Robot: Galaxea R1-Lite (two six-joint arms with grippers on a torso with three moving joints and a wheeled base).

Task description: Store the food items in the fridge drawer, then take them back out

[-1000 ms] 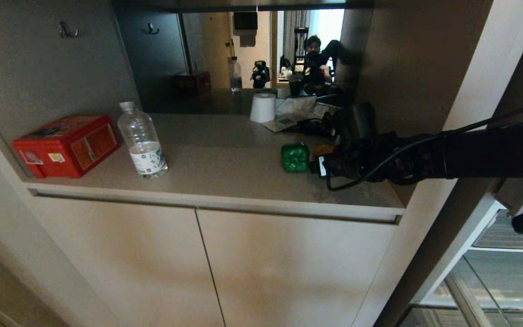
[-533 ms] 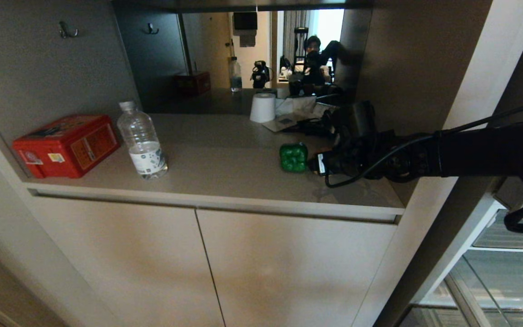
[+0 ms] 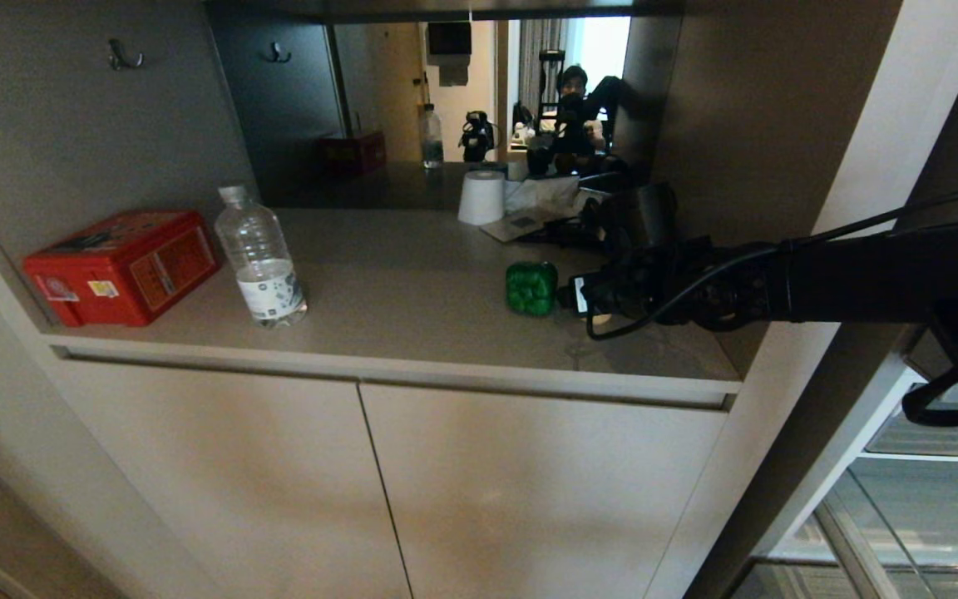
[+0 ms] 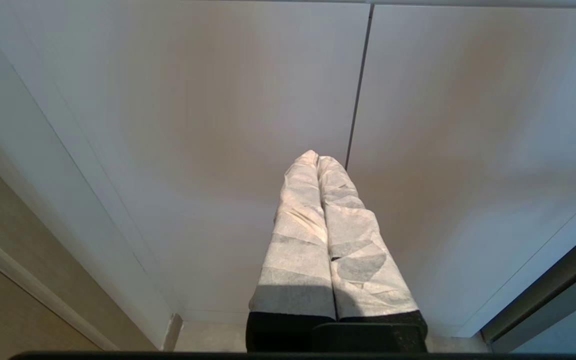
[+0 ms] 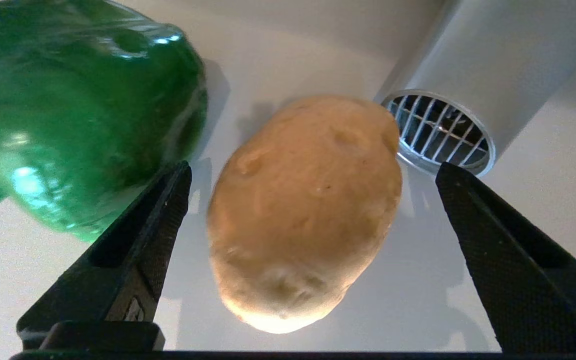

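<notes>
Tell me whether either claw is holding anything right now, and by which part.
Nothing is held. The right claw is open with the potato between its fingers, ungripped. The left claw is shut and empty.

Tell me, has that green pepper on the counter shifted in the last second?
Yes. The pepper has shifted slightly to the left along the counter.

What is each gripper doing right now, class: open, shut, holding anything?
Left gripper: shut, holding nothing, parked by the cabinet doors.
Right gripper: open, straddling the potato, not gripping it.
</notes>
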